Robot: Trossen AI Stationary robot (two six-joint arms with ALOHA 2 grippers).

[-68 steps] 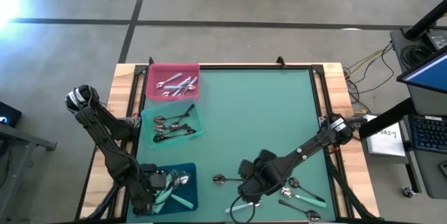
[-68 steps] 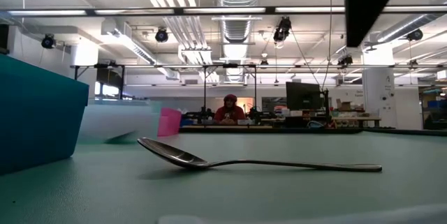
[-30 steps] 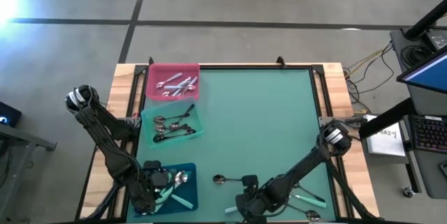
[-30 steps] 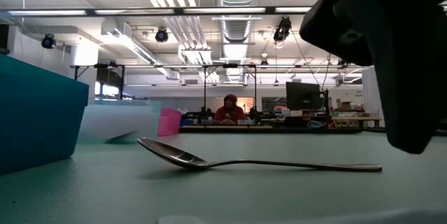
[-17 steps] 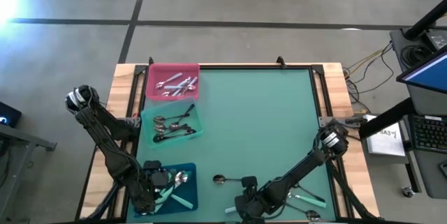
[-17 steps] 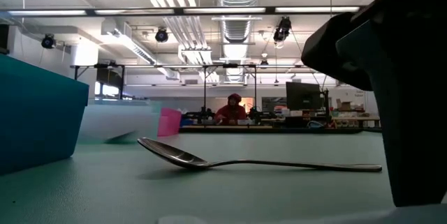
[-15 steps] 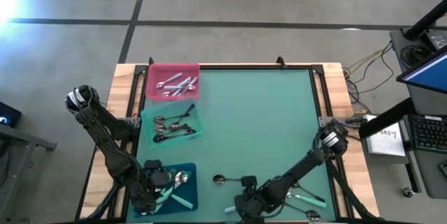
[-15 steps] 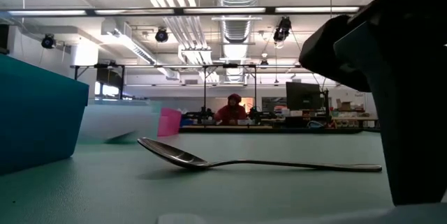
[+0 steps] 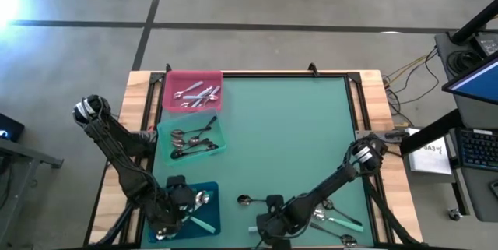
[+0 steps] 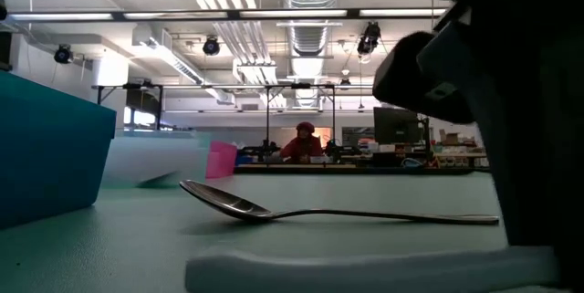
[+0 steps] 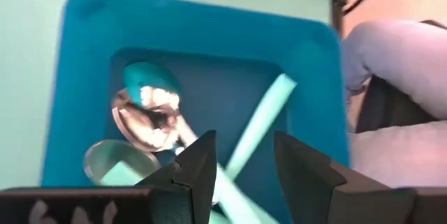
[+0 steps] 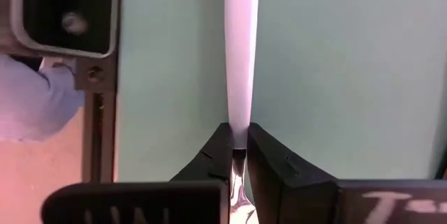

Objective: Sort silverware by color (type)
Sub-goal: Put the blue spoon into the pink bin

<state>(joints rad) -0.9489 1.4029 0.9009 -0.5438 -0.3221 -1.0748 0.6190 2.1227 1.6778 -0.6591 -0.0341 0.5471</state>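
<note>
Pickup is the step in hand: the right gripper (image 12: 238,155) has its fingers pinched on a pale-handled utensil (image 12: 241,49) at the table's near edge, right of the blue tray (image 9: 210,195). Next, I judge, comes a lift and handover to the left gripper, for the pink tray; in the blue tray 2 or more mint pieces lie (the left gripper (image 11: 243,172) hovers there, open and empty).

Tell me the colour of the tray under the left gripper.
Blue tray, clearest in the left wrist view.
</note>
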